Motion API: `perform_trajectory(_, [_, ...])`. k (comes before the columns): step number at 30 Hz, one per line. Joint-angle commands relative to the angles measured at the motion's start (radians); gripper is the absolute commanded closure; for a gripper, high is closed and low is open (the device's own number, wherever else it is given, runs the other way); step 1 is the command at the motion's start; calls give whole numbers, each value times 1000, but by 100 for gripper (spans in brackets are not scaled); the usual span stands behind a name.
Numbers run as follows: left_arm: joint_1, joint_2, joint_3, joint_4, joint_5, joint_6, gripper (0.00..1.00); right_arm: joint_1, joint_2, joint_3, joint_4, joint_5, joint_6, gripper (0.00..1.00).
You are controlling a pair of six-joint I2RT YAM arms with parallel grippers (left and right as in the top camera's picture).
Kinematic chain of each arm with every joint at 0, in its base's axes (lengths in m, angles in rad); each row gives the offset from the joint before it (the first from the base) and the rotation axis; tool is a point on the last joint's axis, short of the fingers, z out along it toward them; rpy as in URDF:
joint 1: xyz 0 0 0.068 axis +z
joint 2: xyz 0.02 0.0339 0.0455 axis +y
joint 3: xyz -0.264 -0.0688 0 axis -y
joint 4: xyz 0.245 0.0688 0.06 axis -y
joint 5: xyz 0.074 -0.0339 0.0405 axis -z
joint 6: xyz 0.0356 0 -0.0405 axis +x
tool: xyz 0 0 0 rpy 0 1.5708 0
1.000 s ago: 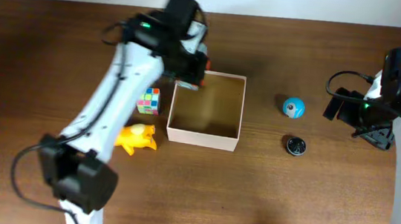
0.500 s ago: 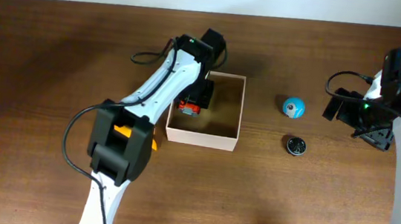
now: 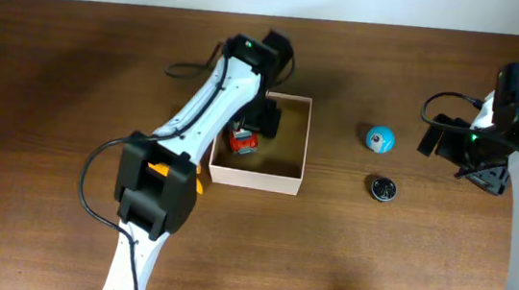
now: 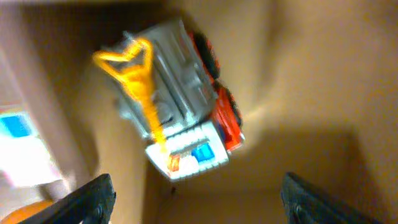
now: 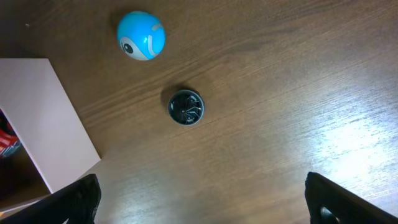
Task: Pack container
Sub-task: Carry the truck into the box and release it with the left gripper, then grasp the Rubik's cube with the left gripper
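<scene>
**a:** ok so a second ago the left claw (image 4: 202,202) was at the box's (image 3: 254,176) far-left corner with the truck (image 3: 242,141) in its grip. half a second ago it was over the inside. now the truck's just lying in there?

**b:** yep, looks dropped. in the wrist view the truck (image 4: 177,118) sits on the tan floor of the box, up against the left wall. both fingertips are spread wide at the bottom corners, nothing between them. so the claw's let go and hangs right above it.

**a:** box moved too, no?

**b:** a bit, it's slid slightly left on the counter (image 3: 52,94) compared with half a second ago. probably got nudged by the arm. it's upright and open-topped, middle of the counter, so no harm done.

**a:** and the right side?

**b:** hasn't budged in any frame. right claw (image 5: 208,202) is spread wide, holding nothing, parked over the counter at the far right. the blue ball (image 3: 380,138) and the black disc (image 3: 383,188) lie on the counter right of the box, well apart from it.

**a:** so one toy in, more to go.

**b:** that's my read. i'd guess the left arm needs to lift clear first, it's covering half the box. anything left of the box is mostly under the arm, can't tell.
</scene>
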Motion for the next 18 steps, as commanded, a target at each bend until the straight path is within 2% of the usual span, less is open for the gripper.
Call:
perform_trajectory(1, [6, -65, 159, -68, -8, 3, 13, -3, -15, 21, 0, -5, 8, 1])
perform_trajectory(4, [6, -86, 275, -158, -56, 17, 13, -3, -15, 21, -3, -5, 8, 1])
perform_trajectory(6, [10, -101, 324, -218, -145, 17, 3, -3, -15, 21, -8, -5, 8, 1])
perform_trajectory(8, [26, -117, 338, -256, -241, 18, 1, -3, -15, 21, -16, -5, 8, 2])
perform_trajectory(13, [145, -131, 320, -256, -141, 27, 1, -3, -15, 21, -40, -5, 8, 1])
perform_trajectory(18, [280, -131, 225, -241, -56, 28, 1, -3, -15, 21, -48, -5, 8, 1])
